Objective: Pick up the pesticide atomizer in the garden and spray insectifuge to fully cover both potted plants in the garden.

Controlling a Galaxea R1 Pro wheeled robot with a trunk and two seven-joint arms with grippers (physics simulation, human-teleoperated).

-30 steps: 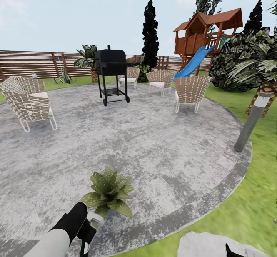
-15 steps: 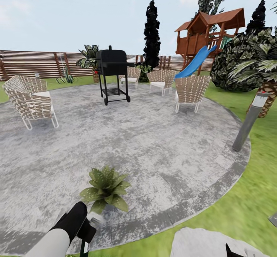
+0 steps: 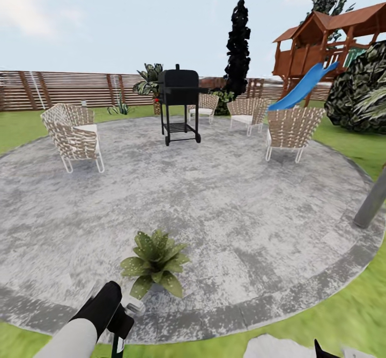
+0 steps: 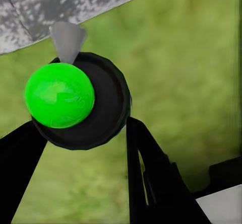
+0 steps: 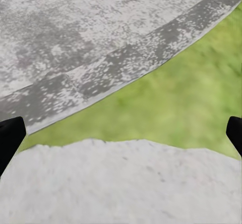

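Green-marked pesticide atomizer (image 4: 75,100) clamped in left gripper (image 4: 83,148); potted plant (image 3: 155,261) near.

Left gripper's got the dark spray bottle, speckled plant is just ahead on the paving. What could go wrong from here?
1. The pale trigger spray head sits low, beside the speckled-leaf potted plant, so spray may wet only the near leaves.
2. In the left wrist view the dark bottle with the green mark sits between two black fingers; triggering might shift it.
3. Only one such plant is near; the second still needs finding.

Grey post (image 3: 373,201) cropped at edge
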